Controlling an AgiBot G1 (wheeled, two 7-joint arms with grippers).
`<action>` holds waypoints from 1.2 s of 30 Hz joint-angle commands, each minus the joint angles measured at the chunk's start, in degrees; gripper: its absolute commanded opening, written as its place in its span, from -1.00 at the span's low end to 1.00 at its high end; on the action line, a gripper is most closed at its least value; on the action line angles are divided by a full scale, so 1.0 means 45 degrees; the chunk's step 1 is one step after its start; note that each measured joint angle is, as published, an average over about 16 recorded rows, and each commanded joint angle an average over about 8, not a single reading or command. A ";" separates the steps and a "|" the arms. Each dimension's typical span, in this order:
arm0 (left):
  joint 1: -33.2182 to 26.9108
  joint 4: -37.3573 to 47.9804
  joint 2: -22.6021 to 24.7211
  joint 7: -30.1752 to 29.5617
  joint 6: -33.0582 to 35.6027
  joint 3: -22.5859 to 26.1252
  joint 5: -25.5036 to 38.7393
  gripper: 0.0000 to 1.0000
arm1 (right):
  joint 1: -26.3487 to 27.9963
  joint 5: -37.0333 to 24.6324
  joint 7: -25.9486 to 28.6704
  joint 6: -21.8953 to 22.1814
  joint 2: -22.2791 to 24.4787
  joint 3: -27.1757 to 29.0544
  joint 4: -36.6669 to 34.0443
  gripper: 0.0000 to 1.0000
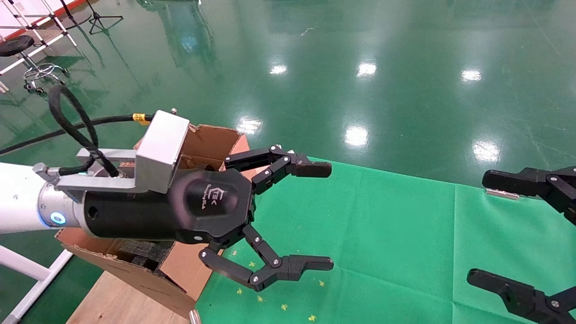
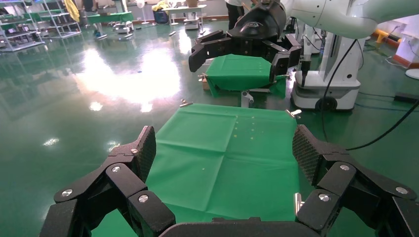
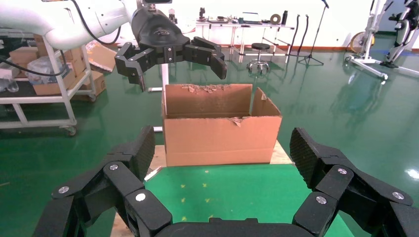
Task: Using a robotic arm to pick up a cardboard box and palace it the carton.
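The robotic arm (image 1: 27, 202), the left one, fills the near foreground of the head view, reaching in from nine o'clock toward the centre, white sleeve, blue light ring, silver block and looping black cable on its wrist. Its left gripper (image 1: 315, 216) hangs above the edge of the green cloth (image 1: 382, 234), jaws spread wide and holding nothing; in its own wrist view the two textured fingertips (image 2: 146, 150) stand far apart with only cloth between them.

Next in size, the green cloth covers the table from the centre out to three o'clock, creased in a cross, with small yellow specks near six o'clock.

The carton (image 1: 211, 139) stands at the cloth's nine o'clock end, largely hidden behind and beneath the left wrist. It rests on a pale wooden surface (image 1: 117, 301), its rear flap ragged along the top, and dark foam shows inside at about seven o'clock. The right wrist view shows it whole (image 3: 220, 131), open-topped, with the left gripper poised above its rear wall.

The right gripper (image 1: 504, 229) sits at three to four o'clock over the far end of the cloth, jaws likewise wide and empty.

The cardboard box is visible in the head and right wrist views.

A black stool (image 1: 18, 47) stands on the glossy green floor at ten o'clock.
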 commanded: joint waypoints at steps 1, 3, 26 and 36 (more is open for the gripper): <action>-0.0001 0.0001 0.0000 0.0000 0.0000 0.0000 0.0001 1.00 | 0.0000 0.0000 0.0000 0.0000 0.0000 0.0000 0.0000 1.00; -0.0001 0.0001 0.0000 0.0000 0.0000 0.0000 0.0002 1.00 | 0.0000 0.0000 0.0000 0.0000 0.0000 0.0000 0.0000 1.00; -0.0001 0.0001 0.0000 0.0000 0.0000 0.0000 0.0004 1.00 | 0.0000 0.0000 0.0000 0.0000 0.0000 0.0000 0.0000 1.00; -0.0001 0.0001 0.0000 0.0000 0.0000 0.0000 0.0004 1.00 | 0.0000 0.0000 0.0000 0.0000 0.0000 0.0000 0.0000 1.00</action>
